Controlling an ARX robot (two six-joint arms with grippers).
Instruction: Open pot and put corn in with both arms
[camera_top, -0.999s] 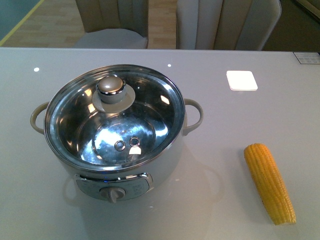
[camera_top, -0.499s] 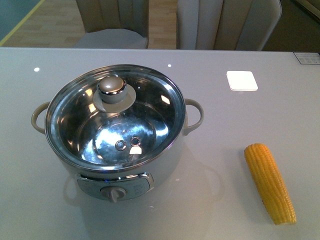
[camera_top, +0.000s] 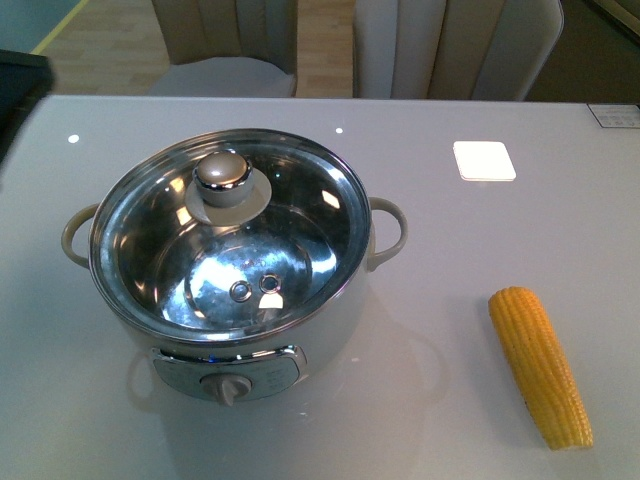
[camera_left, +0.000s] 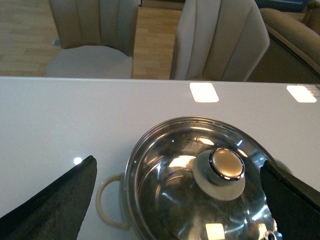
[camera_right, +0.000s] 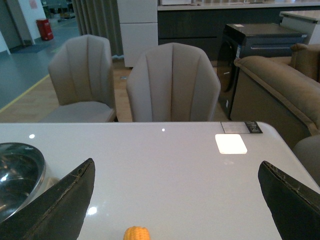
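Right of the pot (camera_top: 338, 322), well apart, the front view shows the whole corn (camera_top: 538, 365); lid (camera_top: 290, 225) on pot.

Left wrist view: left gripper (camera_left: 177, 165) jaws wide, lid knob (camera_left: 226, 164) visible between them.

Right wrist view: right gripper (camera_right: 176, 164) jaws wide; only corn tip and pot rim; table label (camera_right: 241, 127) illegible.

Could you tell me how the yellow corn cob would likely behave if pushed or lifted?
The bare yellow tapered corn cob lies on its side on the glossy white table, so a sideways push would probably roll it in a curve. It looks stiff, unlikely to sag when lifted. Its bumpy kernels should offer some grip.
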